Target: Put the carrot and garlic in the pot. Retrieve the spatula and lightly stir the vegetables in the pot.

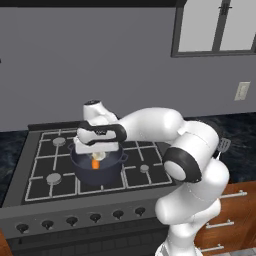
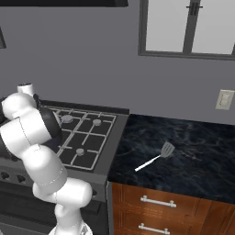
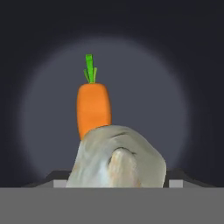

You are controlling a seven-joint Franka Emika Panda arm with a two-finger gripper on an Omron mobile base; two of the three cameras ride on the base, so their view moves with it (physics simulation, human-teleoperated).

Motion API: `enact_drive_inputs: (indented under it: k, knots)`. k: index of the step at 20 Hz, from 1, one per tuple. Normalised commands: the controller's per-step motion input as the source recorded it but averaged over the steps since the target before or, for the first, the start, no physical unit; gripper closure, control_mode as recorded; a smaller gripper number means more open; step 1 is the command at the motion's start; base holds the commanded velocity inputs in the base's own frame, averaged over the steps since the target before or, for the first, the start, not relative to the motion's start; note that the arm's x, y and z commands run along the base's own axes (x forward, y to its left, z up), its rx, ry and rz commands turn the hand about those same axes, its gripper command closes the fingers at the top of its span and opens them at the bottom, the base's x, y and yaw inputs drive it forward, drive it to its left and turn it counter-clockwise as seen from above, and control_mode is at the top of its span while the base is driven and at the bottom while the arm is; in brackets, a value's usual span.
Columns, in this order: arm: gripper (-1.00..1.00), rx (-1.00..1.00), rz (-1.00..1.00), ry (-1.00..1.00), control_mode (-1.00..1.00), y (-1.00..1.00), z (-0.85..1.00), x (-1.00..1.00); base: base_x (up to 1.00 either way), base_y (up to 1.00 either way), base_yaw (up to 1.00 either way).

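Down inside the dark blue-grey pot [image 1: 111, 172] on the stove, the orange carrot [image 1: 95, 163] lies on the bottom. In the hand view the carrot [image 3: 93, 109] shows with its green top against the pot's floor [image 3: 148, 87]. My gripper [image 1: 99, 152] hangs over the pot's mouth, shut on the off-white garlic [image 1: 100, 156]. That garlic [image 3: 116, 159] sits between my gripper's tips [image 3: 116, 178], just above the carrot. The spatula [image 2: 156, 159] lies on the dark counter right of the stove, blade to the far right; its blade also peeks past my arm as the spatula [image 1: 224, 145].
The pot stands on the middle of a black gas stove [image 1: 45, 165] with knobs [image 1: 71, 220] along its front. Dark marble counter [image 2: 193, 151] lies to the right over wooden drawers [image 2: 156, 202]. A window [image 2: 188, 25] and wall outlet [image 2: 224, 99] are behind.
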Motion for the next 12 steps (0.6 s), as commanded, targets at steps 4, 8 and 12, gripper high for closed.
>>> enact_drive_inputs:
  k: [4,8,12]
  knots:
    - [1.0,0.0,0.0,-0.02,-1.0,0.06,-0.15,0.0,0.0,0.0,0.0]
    - [1.0,0.0,0.0,0.0,-1.0,0.0,-0.15,0.0,0.0,0.0,0.0]
    - [1.0,0.0,0.0,0.0,-1.0,0.0,-0.13,0.0,0.0,0.0,0.0]
